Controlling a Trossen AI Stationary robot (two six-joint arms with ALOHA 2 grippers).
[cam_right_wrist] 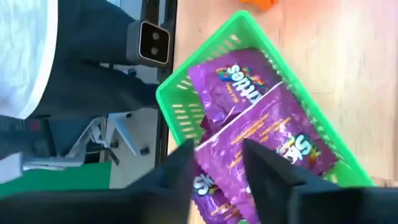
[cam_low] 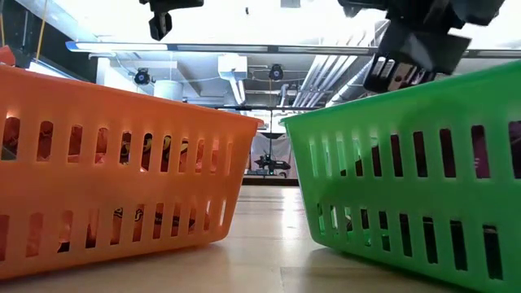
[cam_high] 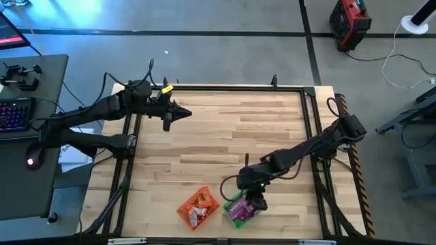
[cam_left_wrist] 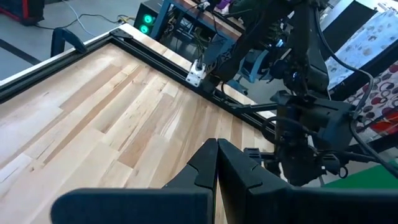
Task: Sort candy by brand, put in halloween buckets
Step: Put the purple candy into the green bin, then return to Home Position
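Observation:
The green bucket [cam_high: 229,206] [cam_right_wrist: 186,87] stands on the table near its near edge and holds several purple packets [cam_right_wrist: 249,93] [cam_high: 240,212]. Just to its left stands the orange bucket [cam_high: 182,211] [cam_low: 122,163] with orange-red packets [cam_high: 199,203] inside. My right gripper [cam_right_wrist: 217,180] [cam_high: 253,203] hovers over the green bucket, open, with its fingers apart above the purple packets. My left gripper [cam_high: 185,114] [cam_left_wrist: 216,158] waits shut above the table's far left part.
A black frame rail [cam_high: 238,88] borders the wooden table [cam_high: 225,129] on all sides. Bare wood stretches between the left gripper and the buckets. A desk with a keyboard [cam_high: 15,112] stands off the left side. The green bucket's slotted wall [cam_low: 407,179] fills the low view's right.

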